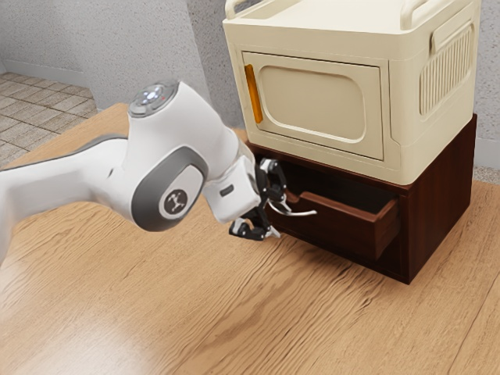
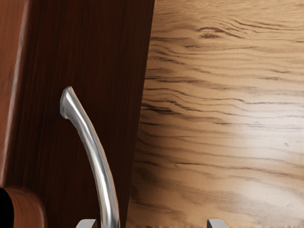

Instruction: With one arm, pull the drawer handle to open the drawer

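Your gripper (image 1: 278, 219) has two fingers, spread wide apart, not clamped on anything. Both fingertips (image 2: 217, 223) show in the wrist view, with one curved silver drawer handle (image 2: 97, 156) running between them, much closer to one than the other. Whether that nearer one touches it, you can't tell from here. Handle count: one on the drawer, a bowed metal bar fixed to the dark brown front.

Next out, one wooden drawer (image 1: 383, 226), partly open: its front stands out from the cabinet and you can see inside it. It sits in one dark reddish-brown cabinet (image 1: 441, 203), which stands on one wood-grain table (image 1: 195, 320).

On top of the cabinet, one cream storage box (image 1: 404, 109): one shut front door (image 1: 312, 101), one upright orange handle (image 1: 254, 94), one ribbed side panel (image 1: 447, 70), two rails at the top. Behind, grey walls and a tiled floor.
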